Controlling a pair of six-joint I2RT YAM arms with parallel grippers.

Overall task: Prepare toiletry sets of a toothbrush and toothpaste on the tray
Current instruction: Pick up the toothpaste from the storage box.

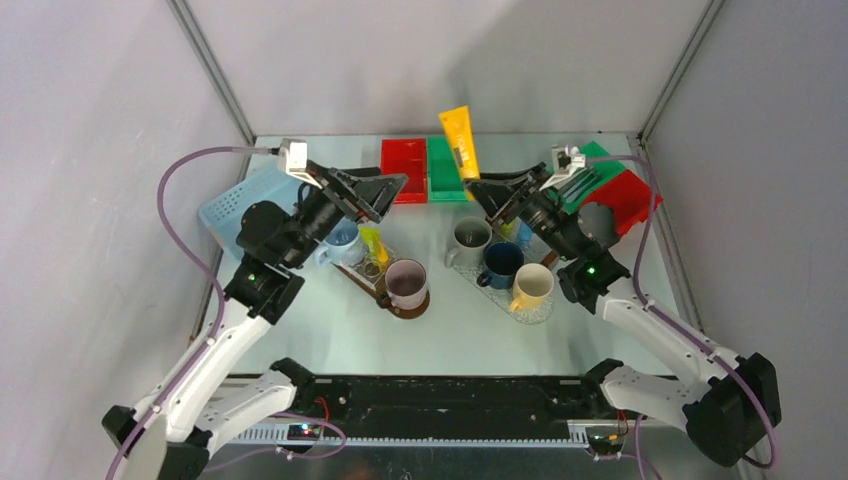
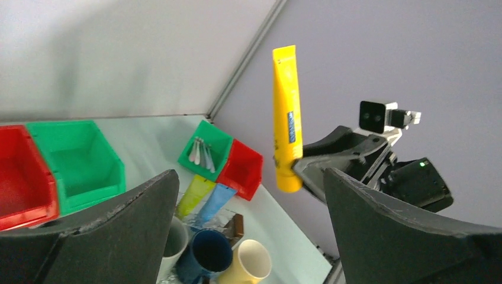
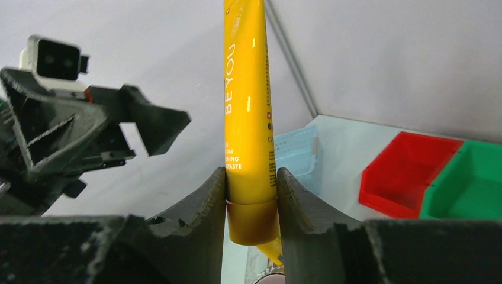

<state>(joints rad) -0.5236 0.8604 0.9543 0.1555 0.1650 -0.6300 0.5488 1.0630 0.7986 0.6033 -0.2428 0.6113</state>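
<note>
My right gripper (image 3: 251, 195) is shut on a yellow toothpaste tube (image 3: 248, 118) just above its cap, holding it upright in the air over the back of the table (image 1: 459, 140). My left gripper (image 2: 248, 236) stands wide open and holds nothing, facing that tube (image 2: 287, 118) from the left. Pale toothbrushes (image 2: 201, 152) lie in a small green bin at the right. A lime tube (image 2: 195, 195) and a light blue tube (image 2: 214, 201) lean on the right tray (image 1: 545, 312). Another lime tube (image 1: 373, 245) stands on the left tray (image 1: 360, 283).
Mugs crowd both trays: grey (image 1: 470, 235), navy (image 1: 500, 262) and cream (image 1: 532, 285) on the right, blue (image 1: 343, 240) and mauve (image 1: 406, 282) on the left. A red bin (image 1: 403, 168) and a green bin (image 1: 440, 170) stand at the back, a pale blue basket (image 1: 240, 200) on the left.
</note>
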